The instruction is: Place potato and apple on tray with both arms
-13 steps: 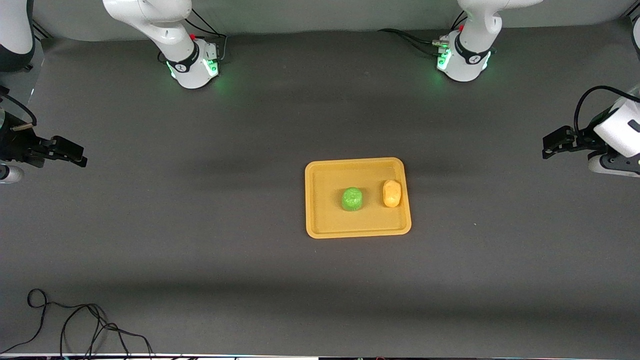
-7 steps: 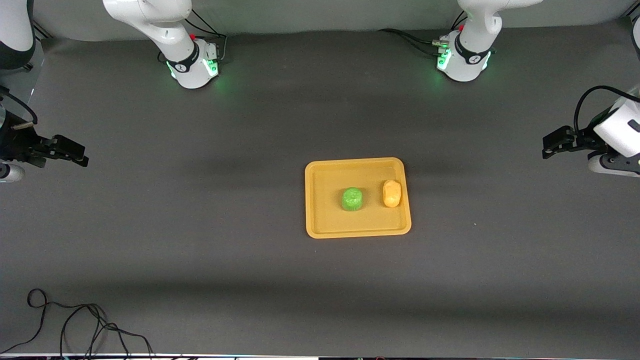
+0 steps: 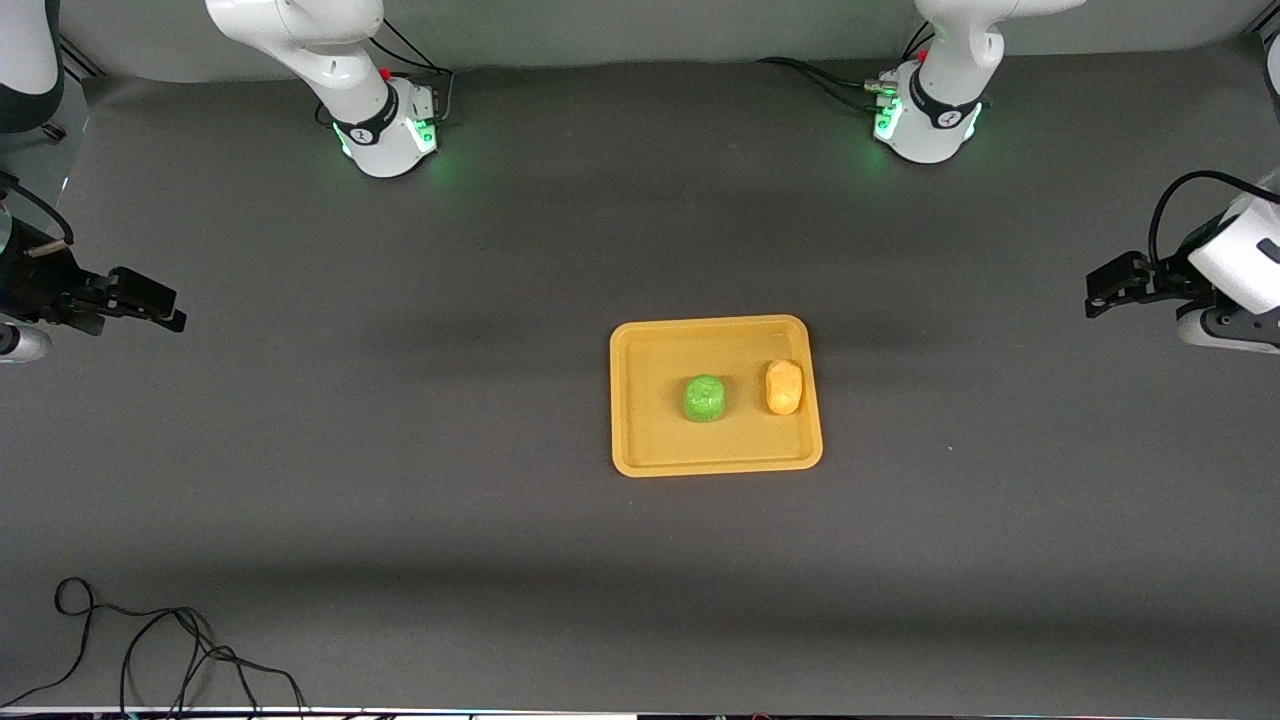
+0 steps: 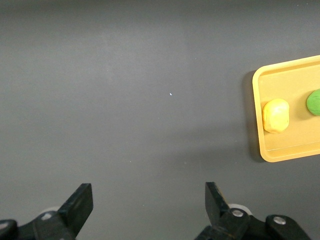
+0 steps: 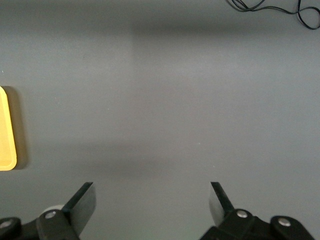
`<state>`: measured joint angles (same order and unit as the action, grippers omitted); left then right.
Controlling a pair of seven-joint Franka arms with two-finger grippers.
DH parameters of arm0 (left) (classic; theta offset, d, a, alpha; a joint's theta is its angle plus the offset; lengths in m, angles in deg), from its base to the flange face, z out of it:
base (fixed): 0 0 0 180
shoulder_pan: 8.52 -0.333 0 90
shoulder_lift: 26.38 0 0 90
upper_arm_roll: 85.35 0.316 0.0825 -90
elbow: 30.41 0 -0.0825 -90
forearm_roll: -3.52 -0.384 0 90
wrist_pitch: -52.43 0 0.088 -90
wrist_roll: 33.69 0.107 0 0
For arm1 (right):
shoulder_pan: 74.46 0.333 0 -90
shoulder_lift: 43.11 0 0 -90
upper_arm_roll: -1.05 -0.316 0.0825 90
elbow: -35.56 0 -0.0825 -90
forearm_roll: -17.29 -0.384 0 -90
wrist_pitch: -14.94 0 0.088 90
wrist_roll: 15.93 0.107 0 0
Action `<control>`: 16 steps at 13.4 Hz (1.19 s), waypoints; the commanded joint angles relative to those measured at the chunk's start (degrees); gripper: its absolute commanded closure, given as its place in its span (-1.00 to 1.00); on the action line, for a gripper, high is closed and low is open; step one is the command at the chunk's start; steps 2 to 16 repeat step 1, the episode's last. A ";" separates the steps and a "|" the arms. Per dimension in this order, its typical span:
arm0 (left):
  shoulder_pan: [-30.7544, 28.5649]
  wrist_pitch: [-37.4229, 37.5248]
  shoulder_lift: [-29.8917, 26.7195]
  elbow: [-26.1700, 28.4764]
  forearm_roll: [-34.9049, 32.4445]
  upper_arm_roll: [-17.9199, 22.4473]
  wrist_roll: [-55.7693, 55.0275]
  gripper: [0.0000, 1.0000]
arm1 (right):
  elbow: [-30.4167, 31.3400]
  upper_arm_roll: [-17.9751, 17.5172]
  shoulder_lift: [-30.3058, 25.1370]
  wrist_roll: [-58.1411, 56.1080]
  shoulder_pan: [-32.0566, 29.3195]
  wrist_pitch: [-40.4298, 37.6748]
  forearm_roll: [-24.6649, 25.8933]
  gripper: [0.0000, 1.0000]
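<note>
The yellow-orange tray [image 3: 650,440] lies in the middle of the dark table. On it rest the green apple [image 3: 705,398] and, beside it toward the left arm's end, the yellow-orange potato [image 3: 784,387]. Both show in the left wrist view too, the potato [image 4: 276,115] and the apple [image 4: 314,101] on the tray [image 4: 285,152]. My left gripper [image 3: 1112,286] hangs open and empty over bare table at the left arm's end. My right gripper [image 3: 150,304] hangs open and empty over bare table at the right arm's end. Only a tray corner [image 5: 6,140] shows in the right wrist view.
A loose black cable [image 3: 170,650] lies coiled at the table's edge nearest the front camera, toward the right arm's end. The two arm bases [image 3: 385,135] [image 3: 925,125] stand along the table's edge farthest from the camera.
My right gripper has drifted slightly toward the table's middle. The left gripper, tray, apple and potato have not moved.
</note>
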<state>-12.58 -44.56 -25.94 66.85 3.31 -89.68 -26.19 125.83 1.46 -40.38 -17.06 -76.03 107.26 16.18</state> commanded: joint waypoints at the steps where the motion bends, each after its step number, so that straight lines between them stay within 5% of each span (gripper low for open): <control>1: -0.16 1.10 -0.88 -0.31 -0.32 -0.25 0.76 -0.99 | 0.51 0.20 -0.98 -0.27 -0.10 -0.65 -1.18 -1.00; 16: -0.16 1.10 -0.88 -0.31 -0.32 -0.25 0.76 -0.99 | 0.51 0.20 -0.98 -0.27 -0.10 -0.65 -1.18 -1.00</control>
